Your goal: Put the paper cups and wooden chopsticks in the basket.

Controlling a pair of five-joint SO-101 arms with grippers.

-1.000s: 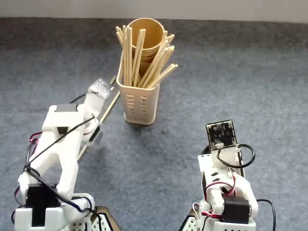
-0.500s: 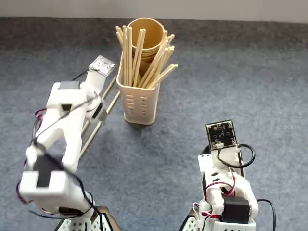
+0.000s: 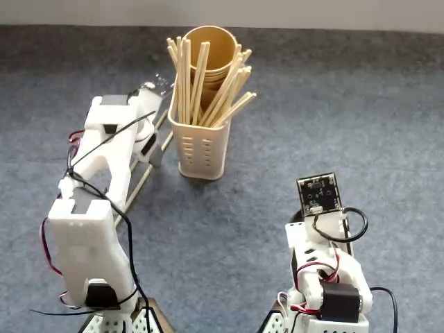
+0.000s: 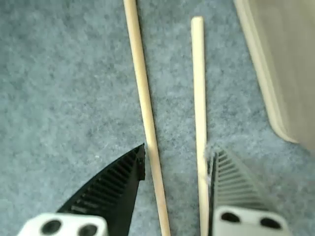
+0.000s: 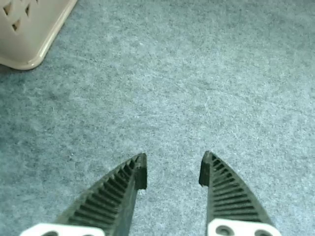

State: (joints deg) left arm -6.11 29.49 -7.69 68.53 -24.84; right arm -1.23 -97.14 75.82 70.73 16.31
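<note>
A cream basket [image 3: 201, 152] stands on the grey carpet with stacked paper cups [image 3: 211, 48] and several wooden chopsticks [image 3: 194, 83] upright in it. Two loose chopsticks [image 3: 142, 182] lie on the carpet just left of it. In the left wrist view they run side by side, one [image 4: 145, 108] by the black fingertip, the other [image 4: 198, 88] by the pale one. My left gripper [image 4: 177, 152] is open low over them, straddling both, with the basket wall [image 4: 280, 64] close beside. My right gripper [image 5: 173, 157] is open over bare carpet, holding nothing.
The right arm [image 3: 322, 263] sits folded back at the near right, with a basket corner [image 5: 29, 34] at the edge of its wrist view. Open carpet lies right of the basket and between the arms.
The left arm has stretched farther out along the loose chopsticks and now sits beside the basket's left wall. The right arm has not moved.
</note>
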